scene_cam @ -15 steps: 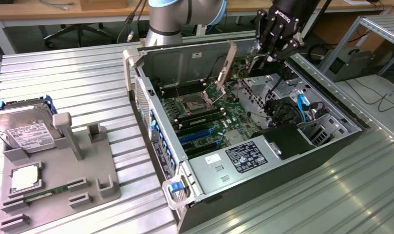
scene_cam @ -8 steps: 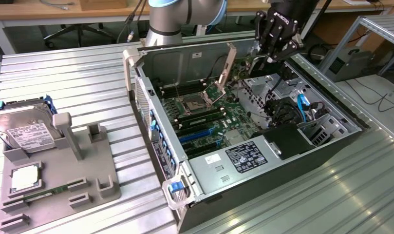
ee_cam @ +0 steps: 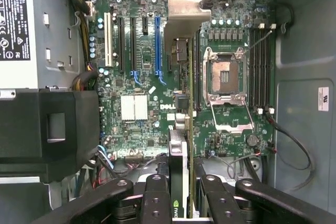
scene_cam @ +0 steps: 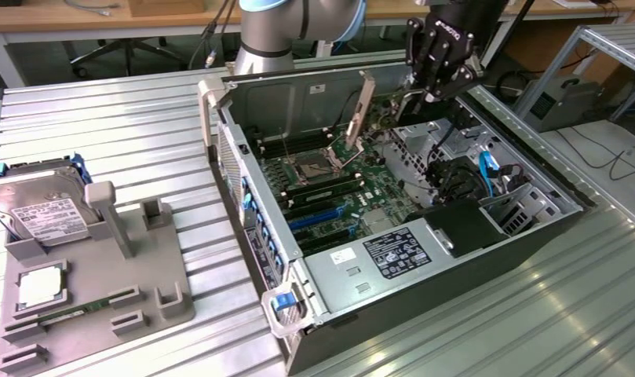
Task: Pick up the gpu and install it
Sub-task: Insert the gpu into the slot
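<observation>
Exterior view first: looking down on a big open grey metal computer case [scene_cam: 286, 98] lying on its side on a ribbed silver metal table [scene_cam: 118, 118]. Can see the black robot gripper [scene_cam: 430, 98] up over the far part of that case, clamped tight on the gpu [scene_cam: 360, 110], a thin flat dark expansion card with a long silver end bracket. Held on edge, bracket end toward the exterior view's left, hanging over the green motherboard [scene_cam: 378, 187] and not seated in any slot yet. Wrist view next: staring straight down along the edge of the gpu [ee_cam: 178, 156], with black metal fingers [ee_cam: 157, 198] pinching it from both sides. Lines up just beside the long blue slot [ee_cam: 157, 45], between that and the square silver CPU socket [ee_cam: 226, 77]; can't tell how high above the board. Near end of the case, exterior view: silver power supply [scene_cam: 401, 275] with a dark label. At the exterior view's left, well apart from the case: flat grey plastic holder tray [scene_cam: 139, 267] carrying a boxy silver hard drive [scene_cam: 40, 212] with a white label and a narrow green memory stick [scene_cam: 71, 312].
</observation>
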Controlling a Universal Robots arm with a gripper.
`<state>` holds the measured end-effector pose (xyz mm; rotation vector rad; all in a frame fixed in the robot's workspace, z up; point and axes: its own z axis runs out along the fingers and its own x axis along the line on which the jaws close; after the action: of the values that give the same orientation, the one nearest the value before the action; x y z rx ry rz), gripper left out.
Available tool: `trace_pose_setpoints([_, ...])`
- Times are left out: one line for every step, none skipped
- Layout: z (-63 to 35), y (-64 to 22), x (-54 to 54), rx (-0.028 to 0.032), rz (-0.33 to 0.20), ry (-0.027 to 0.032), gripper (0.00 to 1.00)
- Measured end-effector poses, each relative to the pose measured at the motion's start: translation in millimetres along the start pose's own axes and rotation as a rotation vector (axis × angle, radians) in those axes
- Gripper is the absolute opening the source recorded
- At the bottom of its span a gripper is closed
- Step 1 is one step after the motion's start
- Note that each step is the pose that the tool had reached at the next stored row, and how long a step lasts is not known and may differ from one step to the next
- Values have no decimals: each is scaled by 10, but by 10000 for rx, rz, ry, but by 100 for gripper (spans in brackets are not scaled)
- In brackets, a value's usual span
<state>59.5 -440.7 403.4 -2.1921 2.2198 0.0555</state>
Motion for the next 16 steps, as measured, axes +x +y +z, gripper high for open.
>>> trace_pose_setpoints([0, 28, 0, 3, -7, 0, 27])
trace_pose_setpoints([1, 59, 0, 14, -11, 0, 27])
trace_pose_setpoints([1, 99, 1, 27, -12, -1, 27])
trace_pose_setpoints([2, 136, 2, 40, -13, -1, 27])
trace_pose_setpoints([3, 185, 2, 60, -13, -1, 27])
trace_pose_setpoints([5, 225, 3, 79, -14, -2, 27])
trace_pose_setpoints([6, 254, 3, 94, -16, -2, 27])
trace_pose_setpoints([8, 281, 4, 113, -15, -3, 27])
trace_pose_setpoints([9, 310, 4, 137, -15, -2, 27])
trace_pose_setpoints([10, 333, 5, 154, -17, -2, 27])
trace_pose_setpoints([11, 349, 5, 163, -17, -1, 27])
trace_pose_setpoints([14, 367, 5, 172, -18, -4, 27])
trace_pose_setpoints([17, 390, 5, 181, -19, -4, 27])
trace_pose_setpoints([19, 404, 6, 185, -18, -4, 27])
trace_pose_setpoints([21, 423, 6, 187, -18, -3, 27])
trace_pose_setpoints([23, 441, 6, 188, -18, -3, 27])
